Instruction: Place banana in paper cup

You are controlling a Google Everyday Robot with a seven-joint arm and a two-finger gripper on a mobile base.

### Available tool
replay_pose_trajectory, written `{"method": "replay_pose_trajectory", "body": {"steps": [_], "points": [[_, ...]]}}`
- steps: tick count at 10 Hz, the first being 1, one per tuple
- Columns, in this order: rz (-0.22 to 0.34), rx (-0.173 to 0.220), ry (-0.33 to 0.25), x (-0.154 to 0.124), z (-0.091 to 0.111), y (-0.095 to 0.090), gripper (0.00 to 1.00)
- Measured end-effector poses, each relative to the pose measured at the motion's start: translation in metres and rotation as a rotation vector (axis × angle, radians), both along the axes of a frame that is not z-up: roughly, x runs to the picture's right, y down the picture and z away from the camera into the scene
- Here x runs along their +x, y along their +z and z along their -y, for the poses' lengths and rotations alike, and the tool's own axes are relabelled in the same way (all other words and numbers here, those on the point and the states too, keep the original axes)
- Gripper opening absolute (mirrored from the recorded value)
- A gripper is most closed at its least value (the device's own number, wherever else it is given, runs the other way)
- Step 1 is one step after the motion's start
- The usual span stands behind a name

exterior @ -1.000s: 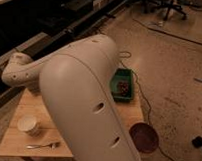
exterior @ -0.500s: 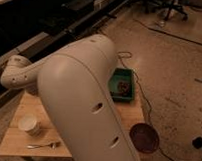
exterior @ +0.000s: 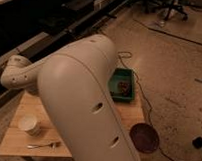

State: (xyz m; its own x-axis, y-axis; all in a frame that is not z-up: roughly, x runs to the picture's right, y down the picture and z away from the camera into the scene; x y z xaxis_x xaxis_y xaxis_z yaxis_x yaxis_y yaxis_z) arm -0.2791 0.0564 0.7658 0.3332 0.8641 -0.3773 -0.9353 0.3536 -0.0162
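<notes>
Pincer is out of view, closed tight. Far left on the wooden counter sits the paper cup, short, wide, cream-white, upright. A metal utensil lies just beside it. The bulky white arm fills the middle, with a green bin to its right.

Dim, warm orange cast (top darkest), soft

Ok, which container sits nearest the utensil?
The cream paper cup, left on the table, just beyond the utensil; green bin is far right. Gripper is out of view.
</notes>
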Motion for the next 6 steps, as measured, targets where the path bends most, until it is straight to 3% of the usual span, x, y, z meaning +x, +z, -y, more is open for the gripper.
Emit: {"method": "replay_pose_trajectory", "body": {"steps": [4, 6], "points": [[0.0, -0.001, 0.001, 0.0007, 0.0001, 0.0004, 0.0], [0.05, 0.001, 0.037, 0.0034, 0.0004, 0.0009, 0.0]]}}
